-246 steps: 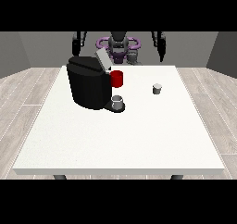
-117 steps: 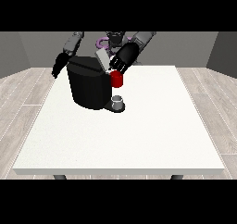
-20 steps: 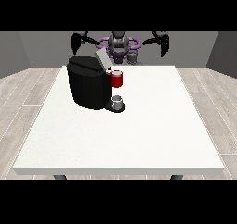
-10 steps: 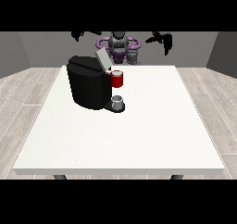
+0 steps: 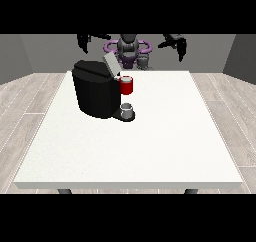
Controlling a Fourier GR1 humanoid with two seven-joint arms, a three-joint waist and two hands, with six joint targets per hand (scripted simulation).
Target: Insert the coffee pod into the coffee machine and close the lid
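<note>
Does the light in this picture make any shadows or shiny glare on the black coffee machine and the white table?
Front view: the boxy black coffee machine looks flat and dark with no bright glare; the large white table is evenly lit, with no visible shadow at the machine's base. Both black robot hands, one at the view's left and one at its right, are dark shapes against the grey wall, their details hard to read.

The coffee machine (image 5: pixel 96 90) is sitting on the table (image 5: pixel 150 141), toward its far left part. Its lid (image 5: pixel 110 64) is standing tilted up at the machine's top right. A cup (image 5: pixel 128 110) is resting on the machine's base at its right foot. Behind the table's far edge, one robot hand (image 5: pixel 86 40) is hanging at the view's left and the other robot hand (image 5: pixel 177 43) at the view's right, both well apart from the machine.
</note>
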